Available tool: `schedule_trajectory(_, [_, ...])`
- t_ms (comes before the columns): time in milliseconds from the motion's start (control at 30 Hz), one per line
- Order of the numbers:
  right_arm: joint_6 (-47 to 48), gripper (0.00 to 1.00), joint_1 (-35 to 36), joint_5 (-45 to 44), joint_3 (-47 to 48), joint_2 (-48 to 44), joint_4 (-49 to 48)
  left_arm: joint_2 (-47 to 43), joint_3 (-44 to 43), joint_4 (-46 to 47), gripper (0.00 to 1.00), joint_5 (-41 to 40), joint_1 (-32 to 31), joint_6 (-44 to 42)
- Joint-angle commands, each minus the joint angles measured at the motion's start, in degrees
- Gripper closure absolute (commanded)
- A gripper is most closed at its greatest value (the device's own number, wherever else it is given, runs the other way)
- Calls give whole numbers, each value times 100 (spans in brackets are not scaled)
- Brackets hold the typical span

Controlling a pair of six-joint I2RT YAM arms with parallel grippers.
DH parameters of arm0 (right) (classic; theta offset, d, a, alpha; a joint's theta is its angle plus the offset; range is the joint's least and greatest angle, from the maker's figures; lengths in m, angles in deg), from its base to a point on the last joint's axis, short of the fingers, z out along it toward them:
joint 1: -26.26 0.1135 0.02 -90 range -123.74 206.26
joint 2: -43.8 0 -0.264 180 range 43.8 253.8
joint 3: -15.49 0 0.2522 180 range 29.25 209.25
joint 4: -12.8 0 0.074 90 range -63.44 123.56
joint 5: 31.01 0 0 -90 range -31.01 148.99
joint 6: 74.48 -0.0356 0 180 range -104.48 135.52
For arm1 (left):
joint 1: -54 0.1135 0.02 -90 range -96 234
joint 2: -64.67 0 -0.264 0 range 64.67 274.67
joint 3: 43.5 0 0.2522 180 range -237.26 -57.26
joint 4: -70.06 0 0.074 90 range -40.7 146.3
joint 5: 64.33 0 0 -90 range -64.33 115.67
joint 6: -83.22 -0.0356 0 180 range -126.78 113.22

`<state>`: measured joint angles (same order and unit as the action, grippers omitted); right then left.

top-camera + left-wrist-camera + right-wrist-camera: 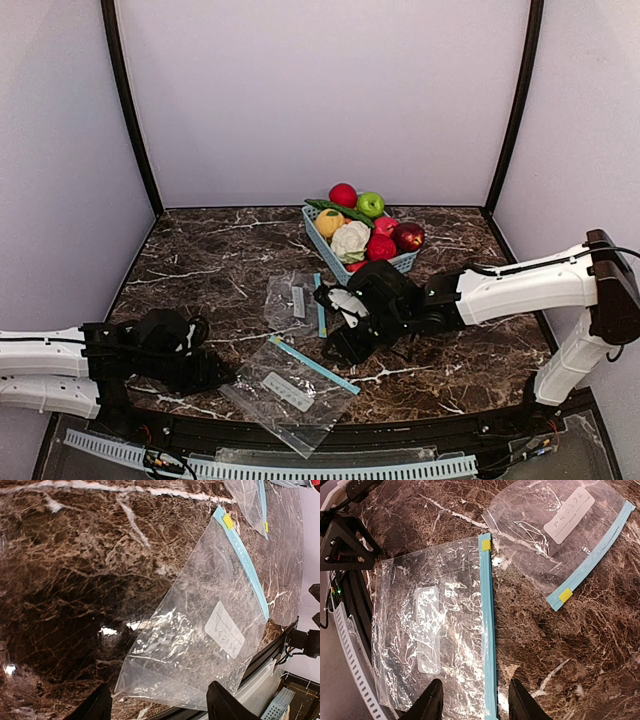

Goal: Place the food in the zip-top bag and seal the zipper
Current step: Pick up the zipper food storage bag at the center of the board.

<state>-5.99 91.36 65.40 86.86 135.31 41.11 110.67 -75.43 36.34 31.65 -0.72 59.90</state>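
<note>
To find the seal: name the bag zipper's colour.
The zipper strip is light blue, with a yellow slider; clearest in right wrist view.

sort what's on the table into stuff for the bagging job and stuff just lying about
Job: the food; the near zip-top bag and far zip-top bag, either could serve.
Lying about: the light-blue basket holding the food; whichever bag goes unused.

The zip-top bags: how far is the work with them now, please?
Done: nothing yet. The food sits piled in the basket, and the near bag and the far bag both lie flat and empty. In hand: the left pincer is open at the near bag's edge; the right pincer hangs open above a zipper, holding nothing. Left: fill a bag and seal it.
</note>
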Motion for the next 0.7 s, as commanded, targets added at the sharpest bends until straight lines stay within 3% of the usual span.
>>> schedule_trajectory(0, [-45, 57, -1, -61, -126, -80, -222, -160, 79, -629, 35, -206, -71, 231])
schedule_trajectory(133, [-29, 57, 2, -70, -113, -53, -255, -166, 127, -558, 36, -132, -81, 310])
schedule_trajectory(300, [-24, 57, 3, -87, -119, -45, -276, -179, 191, -435, 54, -43, -94, 356])
schedule_trajectory(667, [-41, 57, 2, -149, -166, -126, -273, 96, 451, 123, 55, 70, -92, 433])
